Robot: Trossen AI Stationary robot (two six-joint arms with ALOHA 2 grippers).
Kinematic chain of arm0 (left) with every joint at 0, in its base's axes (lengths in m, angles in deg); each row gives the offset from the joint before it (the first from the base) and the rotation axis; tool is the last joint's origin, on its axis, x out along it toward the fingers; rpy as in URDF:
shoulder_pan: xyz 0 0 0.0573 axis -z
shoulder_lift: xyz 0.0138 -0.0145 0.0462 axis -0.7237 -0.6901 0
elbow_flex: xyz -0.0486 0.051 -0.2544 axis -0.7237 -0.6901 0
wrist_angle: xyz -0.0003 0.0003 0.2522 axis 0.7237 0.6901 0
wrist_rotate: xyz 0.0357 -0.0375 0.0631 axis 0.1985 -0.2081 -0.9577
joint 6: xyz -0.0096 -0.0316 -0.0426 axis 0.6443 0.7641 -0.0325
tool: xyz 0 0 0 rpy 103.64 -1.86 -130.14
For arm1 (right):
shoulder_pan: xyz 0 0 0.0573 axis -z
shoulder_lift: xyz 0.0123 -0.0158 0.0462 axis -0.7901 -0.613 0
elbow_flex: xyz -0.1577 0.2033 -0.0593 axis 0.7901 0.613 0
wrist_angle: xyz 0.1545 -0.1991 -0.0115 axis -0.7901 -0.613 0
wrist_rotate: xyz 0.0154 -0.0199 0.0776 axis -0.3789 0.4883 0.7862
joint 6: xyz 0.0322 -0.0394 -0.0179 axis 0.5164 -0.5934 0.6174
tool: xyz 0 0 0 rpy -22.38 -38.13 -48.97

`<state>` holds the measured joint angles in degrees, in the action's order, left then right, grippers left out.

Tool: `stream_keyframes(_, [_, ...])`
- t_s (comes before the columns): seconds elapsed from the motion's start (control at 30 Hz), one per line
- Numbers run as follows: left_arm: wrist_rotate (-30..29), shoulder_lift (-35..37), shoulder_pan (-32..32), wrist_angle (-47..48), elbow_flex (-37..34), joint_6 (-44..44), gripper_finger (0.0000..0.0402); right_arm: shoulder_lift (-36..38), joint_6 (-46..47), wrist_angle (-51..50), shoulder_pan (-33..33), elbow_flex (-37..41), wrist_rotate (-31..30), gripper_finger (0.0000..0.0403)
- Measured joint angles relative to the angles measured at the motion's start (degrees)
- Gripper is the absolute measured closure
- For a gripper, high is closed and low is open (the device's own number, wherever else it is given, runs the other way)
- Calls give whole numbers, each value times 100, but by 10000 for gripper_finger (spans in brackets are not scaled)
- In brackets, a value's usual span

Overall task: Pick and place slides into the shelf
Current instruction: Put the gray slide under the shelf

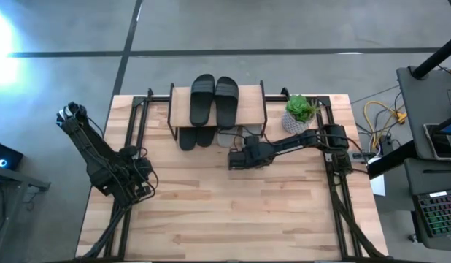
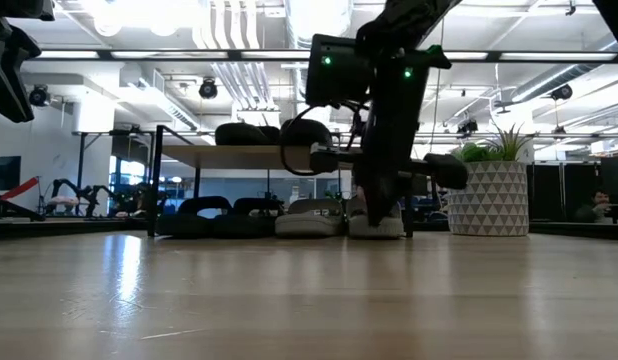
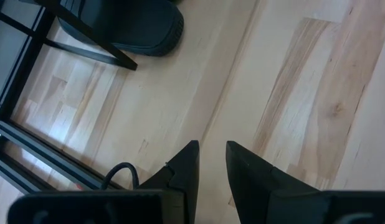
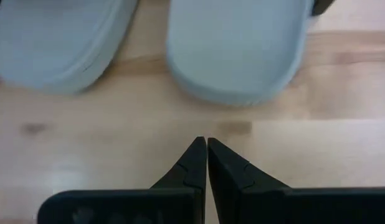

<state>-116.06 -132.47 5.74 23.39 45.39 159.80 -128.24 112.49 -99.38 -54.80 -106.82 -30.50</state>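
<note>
Slides: one black pair (image 1: pixel 214 99) lies side by side on the top board of the shelf (image 1: pixel 251 108), at the far middle of the wooden surface (image 1: pixel 233 212). A second black pair (image 1: pixel 195 136) sits under the board on the left, heels sticking out toward the near side. The pale grey-green pair (image 4: pixel 233 46) rests on the surface under the right part of the shelf, the two slides just beside each other, apart from the black ones. Right hand (image 4: pixel 207 155): low over the surface just in front of the grey-green pair, fingers pressed together with only a hairline gap, gripping nothing, not touching the slides. Left hand (image 3: pixel 211 165): at the near left part of the surface, well apart from the shelf, fingers slightly parted, empty. A potted green plant (image 1: pixel 299 112) stands just right of the shelf.
</note>
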Motion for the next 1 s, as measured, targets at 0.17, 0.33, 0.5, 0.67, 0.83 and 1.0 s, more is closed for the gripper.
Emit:
stream_keyframes(0.17, [-2, 0, 0, 0, 1, 2, 336, 5, 145, 21, -300, -153, -290, 394])
stream_keyframes(0.33, [-2, 0, 0, -2, 0, 7, 336, 15, 419, -71, -754, -374, -1275, 394])
stream_keyframes(0.5, [-8, 0, 2, -2, 0, 7, 337, 21, 1646, -584, -1141, -373, -1721, 394])
stream_keyframes(0.67, [-37, 0, 0, -2, 0, 7, 337, -2, 2620, -830, -1103, 98, -1328, 394])
stream_keyframes(0.83, [-109, 0, 1, -2, -20, 4, 337, -7, 971, -475, -1016, 385, -1386, 394])
stream_keyframes(1.0, [-107, 0, 0, -4, -97, 7, 337, -7, -136, 435, -875, 614, -1427, 394])
